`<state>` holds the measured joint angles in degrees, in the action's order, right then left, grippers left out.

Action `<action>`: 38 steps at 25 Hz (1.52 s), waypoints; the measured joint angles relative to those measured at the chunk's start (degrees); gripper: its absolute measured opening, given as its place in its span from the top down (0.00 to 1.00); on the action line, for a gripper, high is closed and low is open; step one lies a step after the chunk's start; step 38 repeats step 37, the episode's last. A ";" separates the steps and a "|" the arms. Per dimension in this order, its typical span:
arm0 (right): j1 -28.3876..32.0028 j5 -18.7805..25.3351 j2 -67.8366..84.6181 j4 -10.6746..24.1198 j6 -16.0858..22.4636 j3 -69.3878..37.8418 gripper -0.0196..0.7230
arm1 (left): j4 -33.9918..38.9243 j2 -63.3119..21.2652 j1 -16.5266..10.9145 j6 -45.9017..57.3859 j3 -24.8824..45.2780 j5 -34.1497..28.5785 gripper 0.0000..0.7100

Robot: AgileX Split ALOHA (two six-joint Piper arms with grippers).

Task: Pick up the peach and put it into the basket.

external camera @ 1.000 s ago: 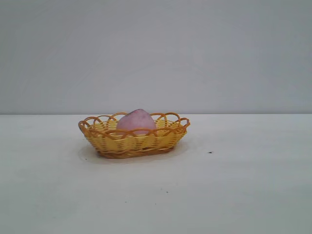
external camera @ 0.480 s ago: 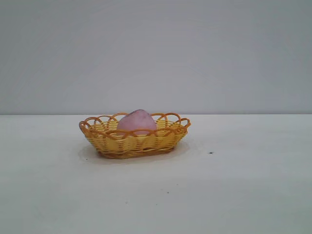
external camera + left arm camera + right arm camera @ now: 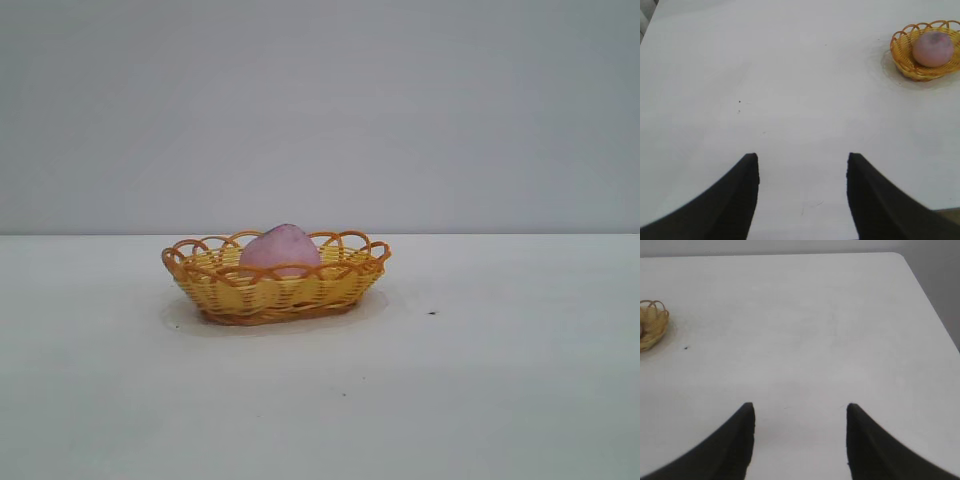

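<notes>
The pink peach (image 3: 280, 250) lies inside the yellow wicker basket (image 3: 220, 285) with an orange looped rim, left of the table's middle in the exterior view. The left wrist view shows the peach (image 3: 932, 48) in the basket (image 3: 900, 50) far off. My left gripper (image 3: 802, 160) is open and empty over bare table, well away from the basket. My right gripper (image 3: 799, 407) is open and empty over bare table; only an edge of the basket (image 3: 652, 325) shows in its view. Neither gripper shows in the exterior view.
The white table (image 3: 480, 380) stretches around the basket. A small dark speck (image 3: 431, 313) lies to the basket's right. The table's rounded far corner (image 3: 900, 256) shows in the right wrist view.
</notes>
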<state>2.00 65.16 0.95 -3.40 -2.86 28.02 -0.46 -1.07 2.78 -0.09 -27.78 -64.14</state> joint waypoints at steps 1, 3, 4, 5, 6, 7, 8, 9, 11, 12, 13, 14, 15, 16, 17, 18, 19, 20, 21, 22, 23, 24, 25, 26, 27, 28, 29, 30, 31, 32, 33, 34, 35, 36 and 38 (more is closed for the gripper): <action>0.00 0.00 0.00 0.00 0.00 0.00 0.44 | 0.00 0.00 0.00 0.00 0.00 0.00 0.46; 0.00 0.00 0.00 0.00 0.04 0.00 0.44 | 0.00 0.00 0.00 0.00 0.00 0.00 0.46; -0.11 0.00 0.00 0.00 0.04 0.00 0.44 | 0.00 0.00 0.00 0.00 0.00 0.00 0.46; -0.11 0.10 0.00 -0.10 0.04 0.00 0.44 | 0.00 0.00 0.00 0.00 0.00 0.00 0.46; -0.35 0.10 0.00 -0.10 0.04 0.00 0.44 | 0.00 0.00 0.00 0.00 0.00 0.00 0.46; -0.84 0.10 0.00 -0.10 0.04 0.00 0.44 | 0.00 0.00 0.00 0.00 0.00 0.00 0.46; -1.45 0.10 0.00 -0.10 0.04 0.00 0.44 | 0.00 0.00 0.00 0.00 0.00 0.00 0.46; -1.98 0.10 0.00 -0.10 0.04 0.00 0.44 | 0.00 0.00 0.00 0.00 0.00 0.00 0.46; -2.63 0.10 0.00 -0.10 0.04 0.00 0.44 | 0.00 0.00 -0.23 0.00 0.00 0.00 0.46; -2.76 0.10 0.00 -0.10 0.04 0.00 0.44 | 0.00 0.00 -0.40 0.00 0.00 0.00 0.46; -2.76 0.10 0.00 -0.10 0.04 0.00 0.44 | 0.00 0.00 -0.57 0.00 0.00 0.00 0.46; -2.76 0.10 0.00 -0.10 0.04 0.00 0.44 | 0.00 0.00 -0.72 0.00 0.00 0.00 0.46; -2.76 0.10 0.00 -0.10 0.04 0.00 0.44 | 0.00 0.00 -0.81 0.00 0.00 0.00 0.46; -2.76 0.10 0.00 -0.10 0.04 0.00 0.44 | 0.00 0.00 -0.86 0.00 0.00 0.00 0.46; -2.76 0.10 0.00 -0.10 0.04 0.00 0.44 | 0.00 0.00 -0.86 0.00 0.00 0.00 0.46; -2.76 0.10 0.00 -0.10 0.04 0.00 0.44 | 0.00 0.00 -0.94 0.00 0.00 0.00 0.46; -2.76 0.10 0.00 -0.10 0.04 0.00 0.44 | 0.00 0.00 -0.94 0.00 0.00 0.00 0.46; -2.76 0.10 0.00 -0.10 0.13 0.00 0.44 | 0.00 0.00 -0.94 0.00 0.00 0.00 0.46; -2.76 0.10 0.00 -0.10 0.13 0.00 0.44 | 0.00 0.00 -0.94 0.00 0.00 0.00 0.46; -2.76 0.10 0.00 -0.10 0.13 0.00 0.44 | 0.00 0.00 -0.94 0.00 0.00 0.00 0.46; -2.76 0.10 0.00 -0.10 0.13 0.00 0.44 | 0.00 0.00 -0.94 0.00 0.00 0.00 0.46; -2.76 0.10 0.00 -0.10 0.13 0.00 0.44 | 0.00 0.00 -0.94 0.00 0.00 0.00 0.46; -2.76 0.10 0.00 -0.10 0.13 0.00 0.44 | 0.00 0.00 -0.94 0.00 0.00 0.00 0.46; -2.76 0.10 0.00 -0.10 0.13 0.00 0.44 | 0.00 0.00 -0.94 0.00 0.00 0.00 0.46; -2.76 0.10 0.00 -0.10 0.13 0.00 0.44 | 0.00 0.00 -0.94 0.00 0.00 0.00 0.46; -2.76 0.10 0.00 -0.10 0.13 0.00 0.44 | 0.00 0.00 -0.94 0.00 0.00 0.00 0.46; -2.76 0.10 0.00 -0.10 0.13 0.00 0.44 | 0.00 0.00 -0.94 0.00 0.00 0.00 0.46; -2.76 0.10 0.00 -0.10 0.13 0.00 0.44 | 0.00 0.00 -0.94 0.00 0.00 0.00 0.46; -2.76 0.10 0.00 -0.10 0.13 0.00 0.44 | 0.00 0.00 -0.94 0.00 0.00 0.00 0.46; -2.76 0.10 0.00 -0.10 0.13 0.00 0.44 | 0.00 0.00 -0.94 0.00 0.00 0.00 0.46; -2.76 0.10 0.00 -0.10 0.13 0.00 0.44 | 0.00 0.00 -0.94 0.00 0.00 0.00 0.46; -2.76 0.10 0.00 -0.10 0.13 0.00 0.44 | 0.00 0.00 -0.94 0.00 0.00 0.00 0.46; -2.76 0.10 0.00 -0.10 0.13 0.00 0.44 | 0.00 0.00 -0.94 0.00 0.00 0.00 0.46; -2.76 0.10 0.00 -0.10 0.13 0.00 0.44 | 0.00 0.00 -0.94 0.00 0.00 0.00 0.46; -2.76 0.10 0.00 -0.10 0.13 0.00 0.44 | 0.00 0.00 -0.94 0.00 0.00 0.00 0.46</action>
